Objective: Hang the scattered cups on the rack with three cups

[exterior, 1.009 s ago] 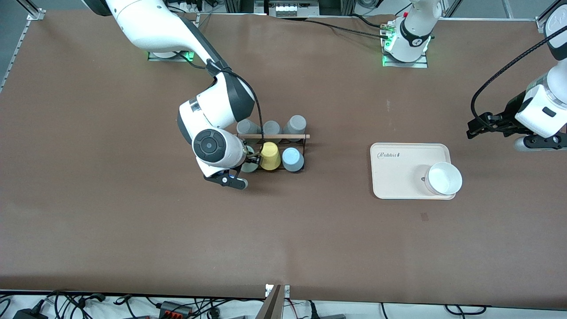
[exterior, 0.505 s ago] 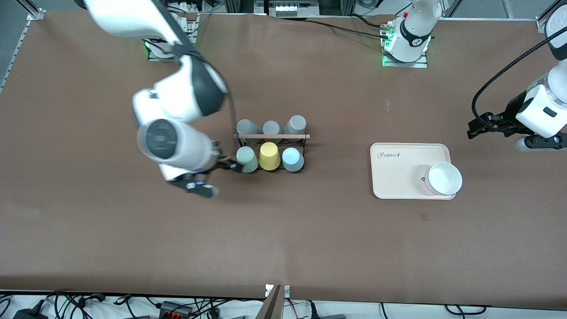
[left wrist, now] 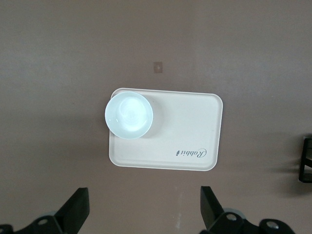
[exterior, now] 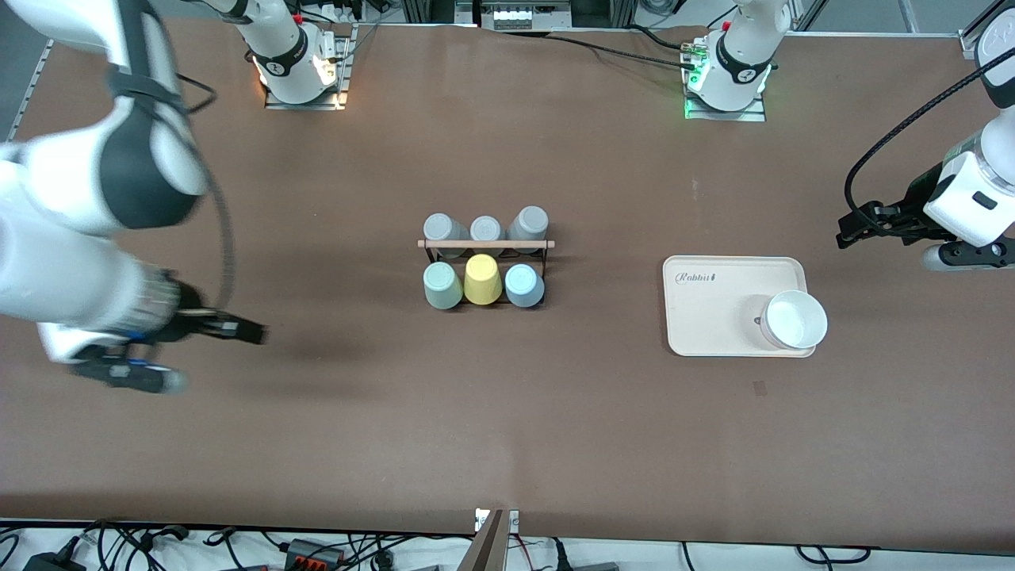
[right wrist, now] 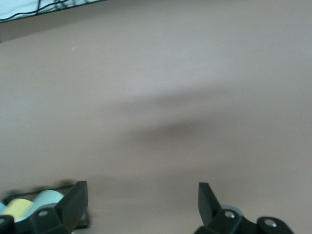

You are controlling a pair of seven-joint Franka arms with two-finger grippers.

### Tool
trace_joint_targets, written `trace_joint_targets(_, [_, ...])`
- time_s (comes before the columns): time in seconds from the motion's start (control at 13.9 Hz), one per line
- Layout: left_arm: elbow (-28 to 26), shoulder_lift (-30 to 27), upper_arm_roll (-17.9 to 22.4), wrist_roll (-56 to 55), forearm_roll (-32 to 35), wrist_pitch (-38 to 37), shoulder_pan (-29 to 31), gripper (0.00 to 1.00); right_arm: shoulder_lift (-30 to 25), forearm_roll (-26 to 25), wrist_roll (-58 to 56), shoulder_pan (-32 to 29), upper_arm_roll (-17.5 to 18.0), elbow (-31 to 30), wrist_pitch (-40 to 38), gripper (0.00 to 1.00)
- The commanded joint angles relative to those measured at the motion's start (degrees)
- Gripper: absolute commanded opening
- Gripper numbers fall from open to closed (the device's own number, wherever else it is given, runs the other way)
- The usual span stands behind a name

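Since pulling away from the rack (exterior: 485, 266), swung the right gripper (exterior: 238, 327) over bare table, fingers released; left mint-green cup (exterior: 442, 285) and light blue cup (exterior: 524, 285) hung, job likely finished. From left wrist: left gripper (left wrist: 144, 214) spread empty above cream tray (left wrist: 187, 129). From right wrist: glimpsed only the rack's edge.

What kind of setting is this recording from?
Likely a robotics lab bench: two robot arms bolted along a brown table, cables and power strips at its edge, and staged props, a cup rack and a cream tray.
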Motion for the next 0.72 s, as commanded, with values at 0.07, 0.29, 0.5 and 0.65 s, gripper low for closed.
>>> trace_joint_targets(0.07, [0.3,-0.3,0.0,1.1,0.5,-0.6,0.1,1.0,-7.1,-1.8,-9.4,-5.3,0.8,-3.8,-2.2,1.0])
trace_joint_targets(0.29, [0.3,-0.3,0.0,1.1,0.6,-0.6,0.1,1.0,-13.4,-1.8,-17.8,-9.0,0.6,-11.8,2.4,1.0])
trace_joint_targets(0.5, [0.3,-0.3,0.1,1.1,0.6,-0.6,0.2,1.0,-16.5,-2.0,-21.7,-8.6,-2.3,-14.7,2.0,1.0])
trace_joint_targets(0.65, [0.3,-0.3,0.1,1.1,0.5,-0.6,0.2,1.0,-18.7,-2.5,-21.9,-8.7,-2.3,-17.4,2.1,1.0])
